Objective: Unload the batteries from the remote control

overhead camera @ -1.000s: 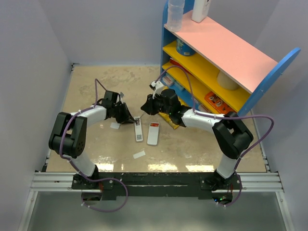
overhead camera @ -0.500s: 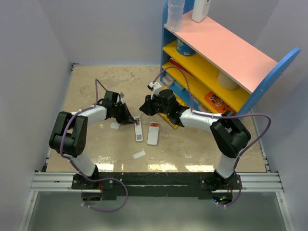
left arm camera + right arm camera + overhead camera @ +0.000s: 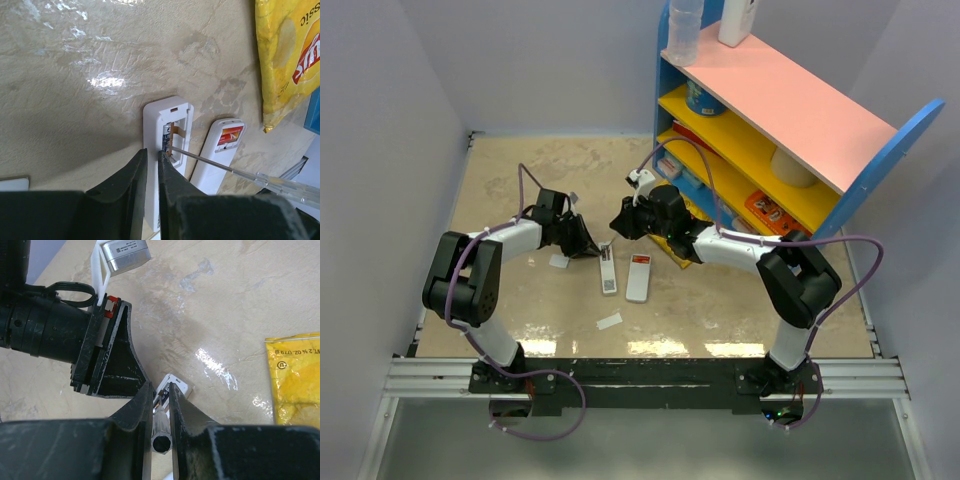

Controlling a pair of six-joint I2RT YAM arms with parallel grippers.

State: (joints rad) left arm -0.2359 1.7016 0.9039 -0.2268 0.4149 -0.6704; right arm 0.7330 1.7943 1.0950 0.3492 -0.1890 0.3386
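The white remote control [image 3: 152, 117] lies back up with its battery bay open; it also shows in the top view [image 3: 608, 272] and the right wrist view [image 3: 179, 384]. One battery [image 3: 166, 137], dark with an orange side, sits in the bay; I cannot make out a second. My left gripper [image 3: 152, 151] [image 3: 591, 247] is shut on the remote's left edge. My right gripper [image 3: 161, 386] [image 3: 623, 222] is shut on a thin grey tool [image 3: 162, 442] with a clear handle [image 3: 280, 185]. The tool's tip touches the battery's near end.
A second, wider white remote with red batteries [image 3: 220, 152] [image 3: 638, 279] lies just right of the remote. A yellow crisp bag [image 3: 285, 55] [image 3: 295, 370] lies by the blue shelf unit [image 3: 880, 150]. White scraps [image 3: 559, 262] [image 3: 609, 321] lie on the table.
My right gripper with the tool has shifted slightly left. The left gripper and the remote have not moved.
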